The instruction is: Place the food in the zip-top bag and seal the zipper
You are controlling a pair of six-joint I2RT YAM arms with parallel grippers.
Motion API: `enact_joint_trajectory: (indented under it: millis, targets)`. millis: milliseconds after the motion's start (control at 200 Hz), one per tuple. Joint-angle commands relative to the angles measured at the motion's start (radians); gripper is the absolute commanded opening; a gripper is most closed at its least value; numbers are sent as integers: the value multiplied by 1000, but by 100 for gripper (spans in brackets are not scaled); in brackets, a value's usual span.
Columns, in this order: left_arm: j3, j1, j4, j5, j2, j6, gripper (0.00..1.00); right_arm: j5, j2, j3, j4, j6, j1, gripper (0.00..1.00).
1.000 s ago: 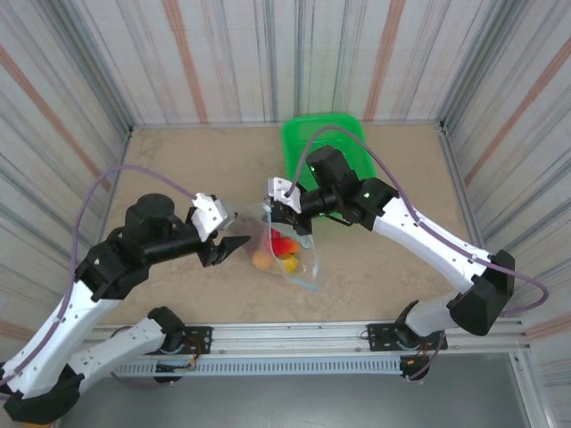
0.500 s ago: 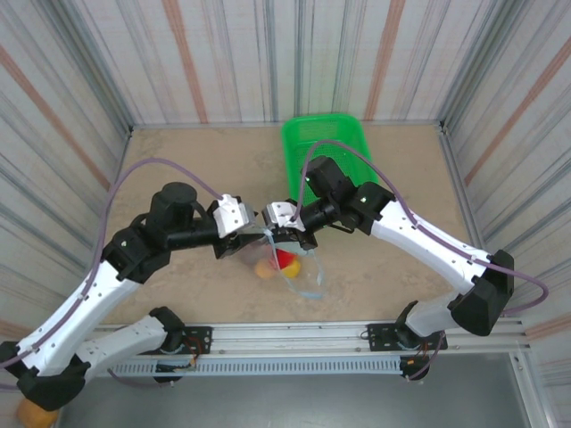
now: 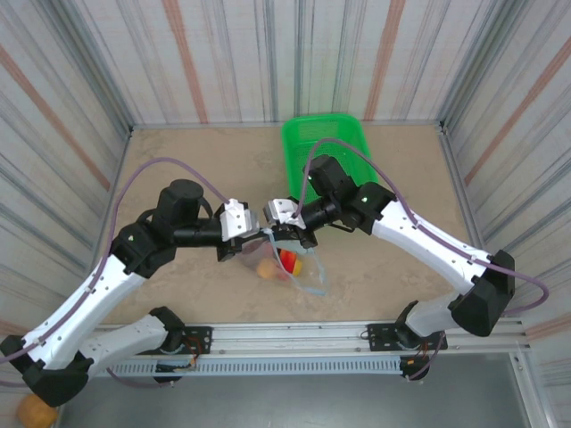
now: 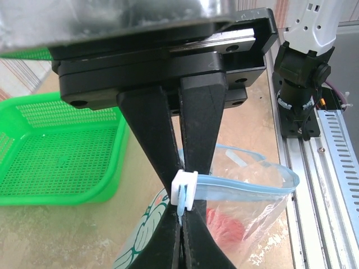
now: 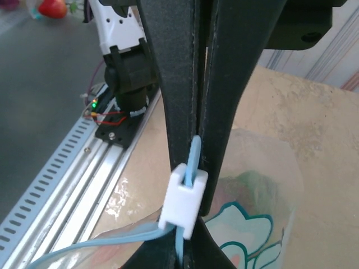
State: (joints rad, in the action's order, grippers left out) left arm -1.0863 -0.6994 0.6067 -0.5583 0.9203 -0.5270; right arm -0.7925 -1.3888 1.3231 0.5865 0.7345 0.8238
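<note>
The clear zip-top bag [image 3: 294,267] lies at mid-table with an orange, a red and a yellow piece of food [image 3: 286,260] inside. Red food [image 4: 224,221] shows through the plastic in the left wrist view. My left gripper [image 3: 247,234] and right gripper [image 3: 279,224] meet at the bag's upper left corner. The left gripper [image 4: 183,244] is shut on the pale blue zipper [image 4: 241,188] right at its white slider [image 4: 185,190]. The right gripper [image 5: 188,252] is shut on the same zipper [image 5: 194,152], which passes between its fingers by the slider [image 5: 184,202].
The green mesh tray [image 3: 326,147] stands at the back, just behind the right arm, and lies left of the fingers in the left wrist view [image 4: 56,151]. An orange ball [image 3: 36,410] lies off the table at the bottom left. Corrugated walls enclose the table.
My left arm swung right to the bag's corner and its gripper closed on the zipper. The right gripper shifted slightly toward my base with the bag's mouth.
</note>
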Motion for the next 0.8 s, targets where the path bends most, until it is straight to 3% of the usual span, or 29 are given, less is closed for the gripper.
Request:
enact_joint_trajectory:
  millis: [0,220,381,556,791]
  targets:
    - [-7,13,-25,-21,-30,5,0,7,59,-16,-33,-59,-18,17]
    - [14,65,-139,106,-67,109,0,-11,149,25,-63,-178,-124,29]
    - [21,93,-195,66,-77,156,0,-73,159,60,-138,-307,-173,30]
    - [58,93,-216,-7,-70,167,0,-169,139,24,-320,-459,-154,35]
    - [74,93,-216,-16,-77,171,0,-166,61,46,-327,-463,-93,37]
